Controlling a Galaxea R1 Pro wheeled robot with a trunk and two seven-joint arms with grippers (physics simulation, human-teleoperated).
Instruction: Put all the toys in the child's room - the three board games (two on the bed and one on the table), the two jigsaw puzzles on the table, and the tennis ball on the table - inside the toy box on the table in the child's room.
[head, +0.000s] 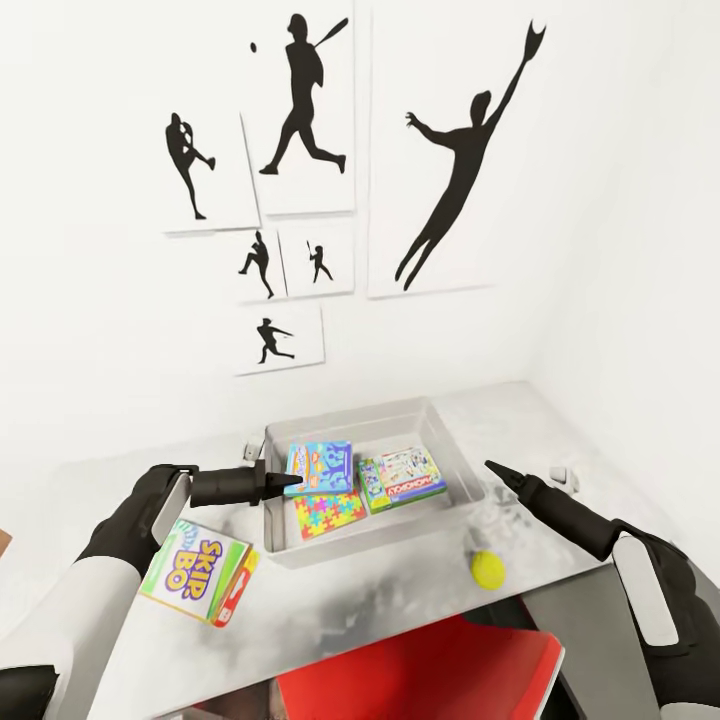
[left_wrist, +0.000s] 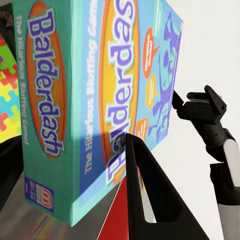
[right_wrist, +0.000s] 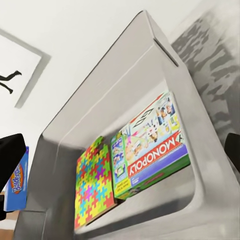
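Balderdash box (left_wrist: 95, 100) close up; right gripper (left_wrist: 200, 102) beyond.

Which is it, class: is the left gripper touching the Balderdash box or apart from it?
Touching. In the left wrist view a dark finger lies against the Balderdash box, and the head view shows the left gripper meeting it.

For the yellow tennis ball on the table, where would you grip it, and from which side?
Grip the tennis ball across its middle, coming from above. It is round and sits free on the table outside the toy box, with nothing touching it. The right gripper looks nearest.
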